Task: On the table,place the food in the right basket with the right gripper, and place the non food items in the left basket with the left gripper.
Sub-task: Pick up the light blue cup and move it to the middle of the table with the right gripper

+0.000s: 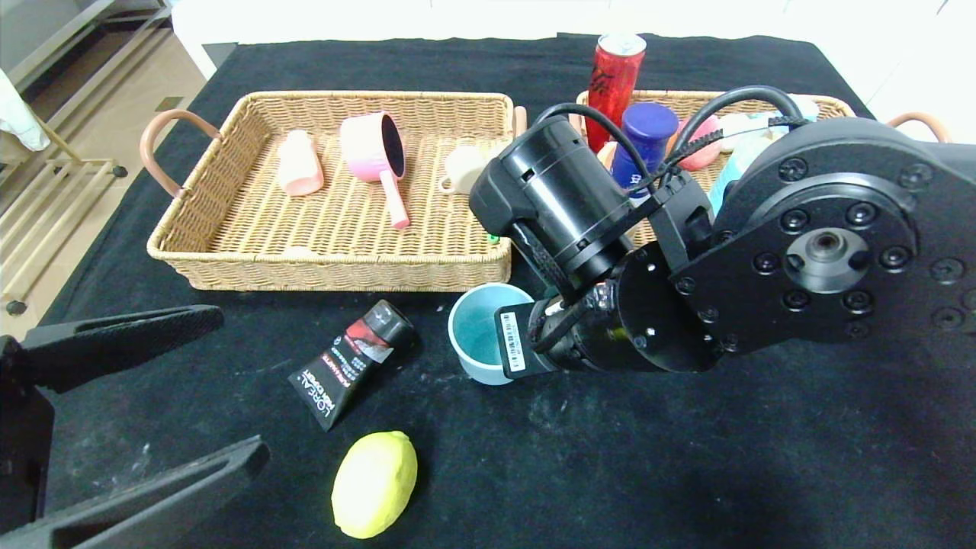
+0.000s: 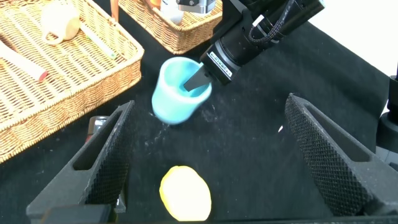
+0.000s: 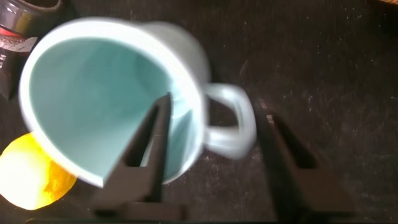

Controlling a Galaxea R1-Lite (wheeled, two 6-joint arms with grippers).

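A light blue mug (image 1: pixel 479 332) stands on the black table in front of the baskets. My right gripper (image 3: pixel 216 109) is open at it: one finger (image 3: pixel 149 149) is inside the mug and the other is outside, beyond the handle. A yellow lemon (image 1: pixel 375 484) lies near the front edge, and a black tube (image 1: pixel 351 362) lies between it and the left basket (image 1: pixel 328 267). My left gripper (image 1: pixel 240 381) is open and empty at the front left, to the left of the lemon (image 2: pixel 185 193). The right basket (image 1: pixel 686 97) is mostly hidden behind my right arm.
The left basket holds a pink cup (image 1: pixel 299 162), a pink saucepan (image 1: pixel 375 149) and a small cream cup (image 1: pixel 462 169). A red can (image 1: pixel 616 76) and a blue-capped bottle (image 1: pixel 644 137) stand in the right basket with other items.
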